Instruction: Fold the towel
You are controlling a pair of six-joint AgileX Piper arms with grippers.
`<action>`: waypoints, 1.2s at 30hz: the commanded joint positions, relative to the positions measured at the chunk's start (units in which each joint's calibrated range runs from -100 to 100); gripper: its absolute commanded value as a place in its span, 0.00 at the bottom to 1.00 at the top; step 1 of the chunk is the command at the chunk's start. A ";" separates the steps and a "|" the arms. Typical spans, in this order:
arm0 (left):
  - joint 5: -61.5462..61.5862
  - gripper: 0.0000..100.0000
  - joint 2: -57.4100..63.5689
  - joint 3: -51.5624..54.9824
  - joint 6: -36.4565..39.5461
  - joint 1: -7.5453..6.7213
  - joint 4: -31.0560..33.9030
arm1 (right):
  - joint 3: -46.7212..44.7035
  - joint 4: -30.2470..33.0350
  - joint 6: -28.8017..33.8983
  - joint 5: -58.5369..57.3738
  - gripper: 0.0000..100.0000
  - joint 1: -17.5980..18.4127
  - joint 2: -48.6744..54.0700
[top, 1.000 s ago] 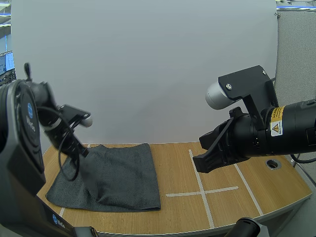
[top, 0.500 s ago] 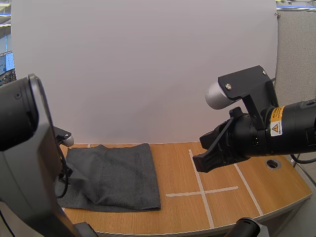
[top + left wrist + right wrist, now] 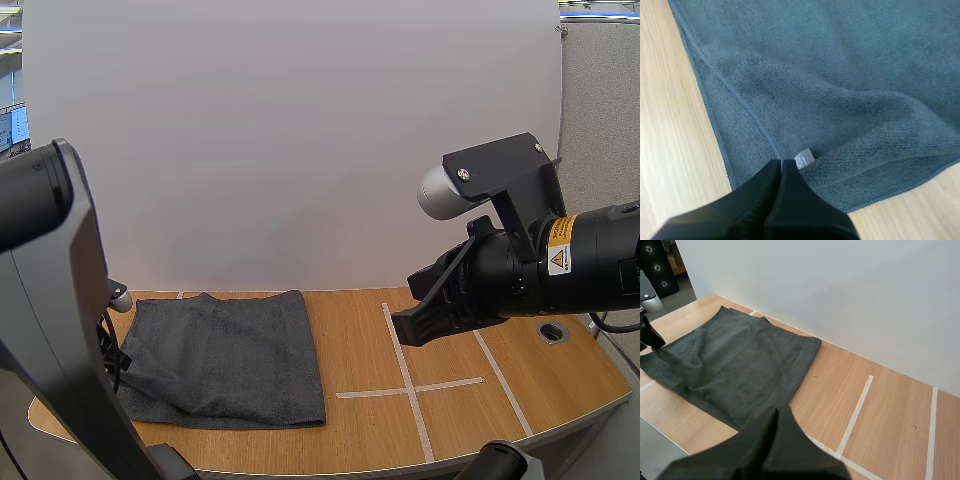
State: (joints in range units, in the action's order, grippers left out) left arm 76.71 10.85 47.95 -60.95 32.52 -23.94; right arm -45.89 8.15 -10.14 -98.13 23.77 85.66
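the dark grey towel [image 3: 230, 355] lies rumpled at the left of the wooden table [image 3: 380, 440], my left gripper [image 3: 781, 162] clamped on its hem beside the white label [image 3: 805, 157], my right gripper [image 3: 777, 409] closed on nothing over bare wood; carry that hem low and square across.

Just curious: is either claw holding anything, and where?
The left claw pinches the grey towel at its stitched hem beside the white label; the right claw holds nothing.
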 commanded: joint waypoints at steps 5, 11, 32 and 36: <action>-4.31 0.00 -2.46 -0.91 -3.45 0.09 -2.80 | -0.04 0.28 -0.02 0.46 0.00 -0.37 0.57; 2.93 0.00 -2.38 -6.15 -1.97 0.09 -3.73 | -0.04 0.51 -0.02 0.46 0.00 -0.38 0.57; 15.96 0.00 -0.32 -18.22 2.29 -2.60 -7.12 | -0.04 2.67 -0.02 0.46 0.00 -0.38 0.57; 11.39 0.00 -0.32 -16.71 2.19 -2.54 -2.58 | -0.04 2.67 -0.02 0.46 0.00 -0.38 0.57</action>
State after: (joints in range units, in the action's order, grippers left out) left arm 93.15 9.94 29.97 -59.30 30.23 -32.33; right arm -45.89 9.73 -10.14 -98.13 23.60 85.66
